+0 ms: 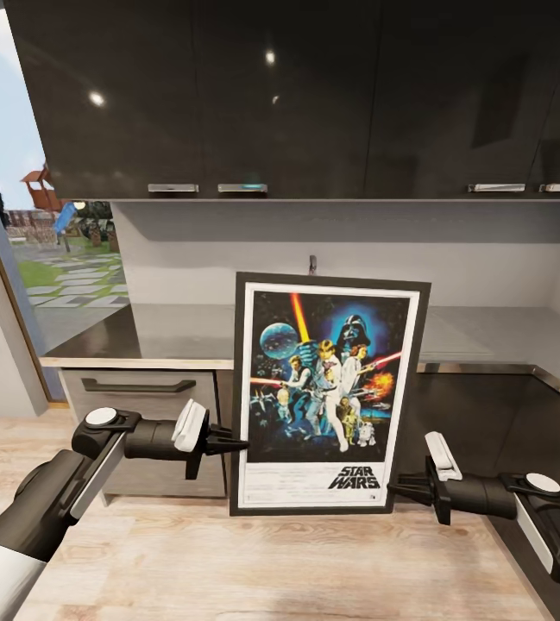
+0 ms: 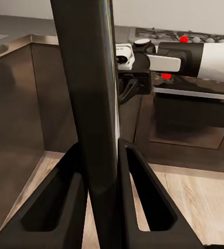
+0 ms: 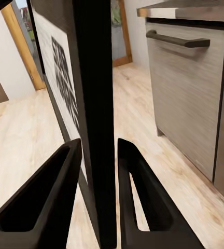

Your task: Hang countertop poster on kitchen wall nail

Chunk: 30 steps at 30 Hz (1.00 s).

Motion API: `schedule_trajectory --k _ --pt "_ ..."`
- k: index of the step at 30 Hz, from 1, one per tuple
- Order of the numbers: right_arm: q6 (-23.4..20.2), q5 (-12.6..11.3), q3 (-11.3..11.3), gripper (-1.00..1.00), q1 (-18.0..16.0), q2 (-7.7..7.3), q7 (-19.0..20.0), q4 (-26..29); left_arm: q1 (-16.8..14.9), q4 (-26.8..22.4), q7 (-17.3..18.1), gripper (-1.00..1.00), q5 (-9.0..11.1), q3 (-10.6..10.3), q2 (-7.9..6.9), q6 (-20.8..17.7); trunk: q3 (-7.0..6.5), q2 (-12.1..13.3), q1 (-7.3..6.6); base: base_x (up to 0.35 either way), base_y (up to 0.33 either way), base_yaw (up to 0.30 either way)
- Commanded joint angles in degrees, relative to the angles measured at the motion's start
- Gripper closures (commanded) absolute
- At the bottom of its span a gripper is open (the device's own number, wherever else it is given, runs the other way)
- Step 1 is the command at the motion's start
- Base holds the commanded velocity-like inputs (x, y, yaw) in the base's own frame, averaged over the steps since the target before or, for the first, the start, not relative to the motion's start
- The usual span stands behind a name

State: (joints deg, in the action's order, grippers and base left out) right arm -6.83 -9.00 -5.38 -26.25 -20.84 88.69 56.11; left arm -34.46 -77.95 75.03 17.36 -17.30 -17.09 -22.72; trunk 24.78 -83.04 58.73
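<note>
I hold the Star Wars poster (image 1: 330, 392) upright in the air in front of the kitchen countertop (image 1: 167, 332), its black frame and white border facing me. My left gripper (image 1: 238, 446) is shut on the frame's left edge low down, and my right gripper (image 1: 398, 489) is shut on the right edge near the bottom corner. Seen edge-on, the poster's frame (image 2: 94, 104) runs between the left fingers (image 2: 60, 207). The same dark frame edge (image 3: 94, 104) sits between the right fingers (image 3: 143, 202), with part of the printed face beside it. A wall nail can be made out.
Dark glossy upper cabinets (image 1: 297, 95) hang over the counter against a pale wall. A wall nail shows just above the poster's top edge. A drawer front with a dark handle (image 1: 137, 385) is on the left, a glass door to a garden further left, wooden floor below.
</note>
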Motion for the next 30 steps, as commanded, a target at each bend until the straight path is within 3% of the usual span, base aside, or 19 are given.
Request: schedule_trajectory --k 1,7,8,24,28,30 --pt "-0.8 -0.2 0.0 1.00 0.0 0.01 0.4 0.0 -0.1 0.1 -1.0 1.00 0.2 -0.1 -0.05 -0.4 0.07 0.0 0.00 0.000 0.000 0.000" --pt "-0.8 -0.2 0.0 1.00 0.0 0.01 0.4 0.0 -0.1 0.2 -1.0 1.00 0.2 0.7 -0.05 -0.4 0.07 0.0 0.00 0.000 0.000 0.000" --pt "-0.8 -0.2 0.0 1.00 0.0 0.01 0.4 0.0 -0.1 0.2 -1.0 -1.00 0.2 0.9 -0.05 -0.4 0.07 0.0 0.00 0.000 0.000 0.000" --pt "-0.8 -0.2 0.0 1.00 0.0 0.01 0.4 0.1 -0.1 0.5 -1.1 -1.00 0.1 2.2 -0.13 -0.4 0.07 0.0 0.00 0.000 0.000 0.000" --pt "-0.8 -0.2 0.0 1.00 0.0 0.01 0.4 0.1 -0.1 2.8 -1.1 -1.00 0.1 2.8 -0.30 -0.2 0.07 0.0 0.00 0.000 0.000 0.000" --pt "-0.8 -0.2 0.0 1.00 0.0 0.01 0.4 0.1 -0.1 5.9 -1.0 -1.00 0.1 4.4 -1.57 1.3 0.07 0.0 0.00 0.000 0.000 0.000"
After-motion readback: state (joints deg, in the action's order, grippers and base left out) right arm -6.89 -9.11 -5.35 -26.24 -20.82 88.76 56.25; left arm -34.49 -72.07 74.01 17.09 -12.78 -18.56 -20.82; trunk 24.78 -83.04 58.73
